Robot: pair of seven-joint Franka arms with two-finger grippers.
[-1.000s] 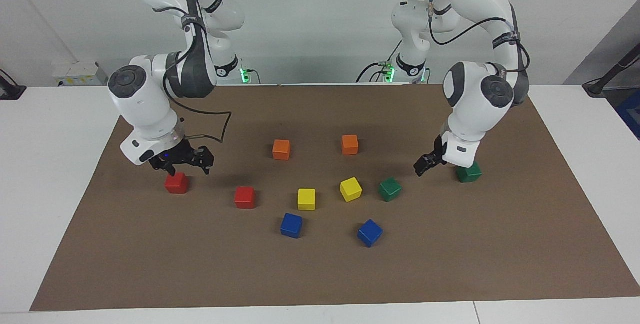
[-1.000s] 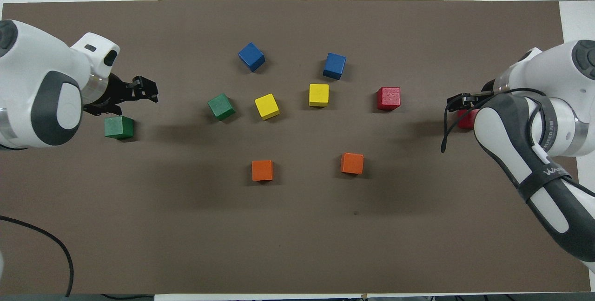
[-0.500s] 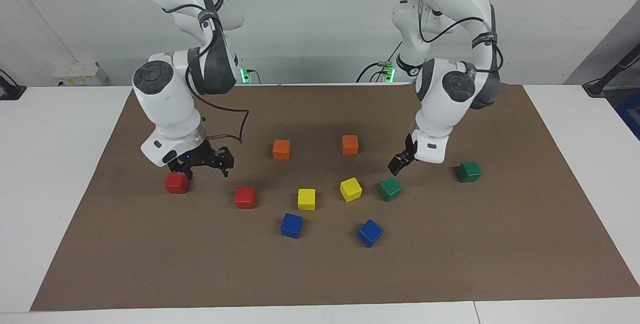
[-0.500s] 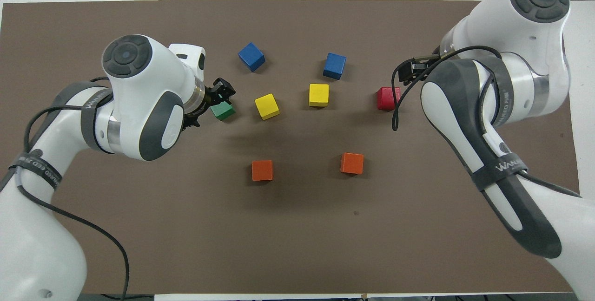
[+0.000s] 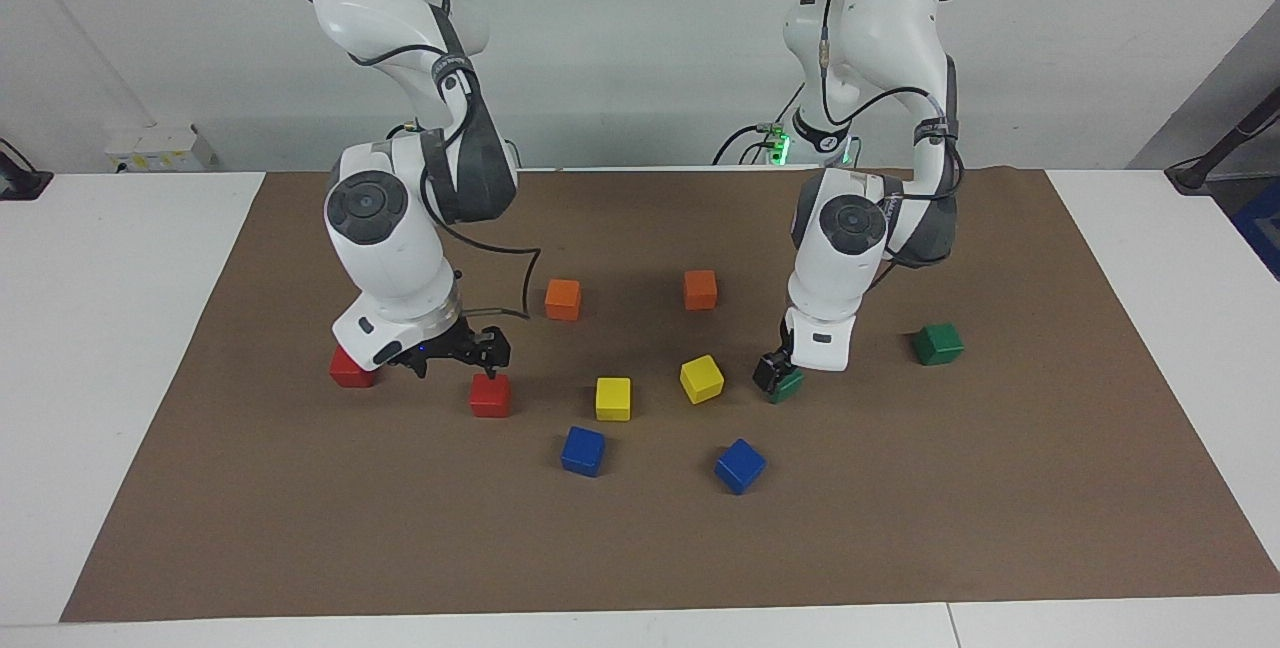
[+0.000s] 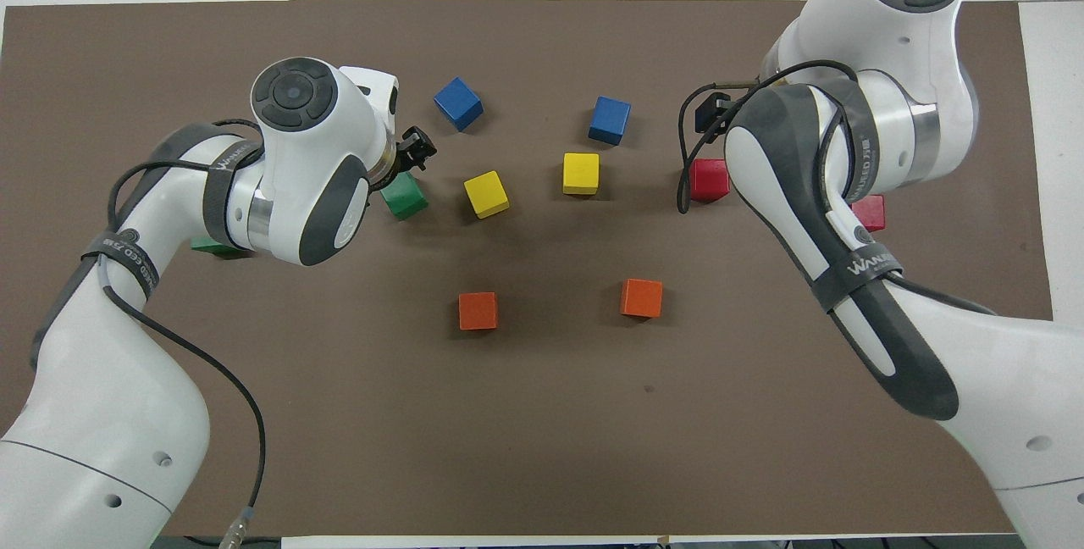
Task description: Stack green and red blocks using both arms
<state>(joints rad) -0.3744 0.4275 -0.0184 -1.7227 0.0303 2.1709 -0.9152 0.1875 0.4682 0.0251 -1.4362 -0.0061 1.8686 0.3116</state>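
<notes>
While both arms reach down, left gripper (image 5: 772, 373) open over green block (image 5: 787, 386), right gripper (image 5: 470, 353) open over red block (image 5: 490, 395).

Two orange cubes (image 5: 563, 299) (image 5: 700, 289), two yellow (image 5: 613, 398) (image 5: 702, 378), two blue (image 5: 583, 450) (image 5: 740, 465), seemingly untouched, on brown mat (image 5: 640, 548).

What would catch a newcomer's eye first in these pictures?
Two white arms reach down over a brown mat scattered with coloured cubes. The right gripper hangs open over a red block; the left gripper is down at a green block.
</notes>
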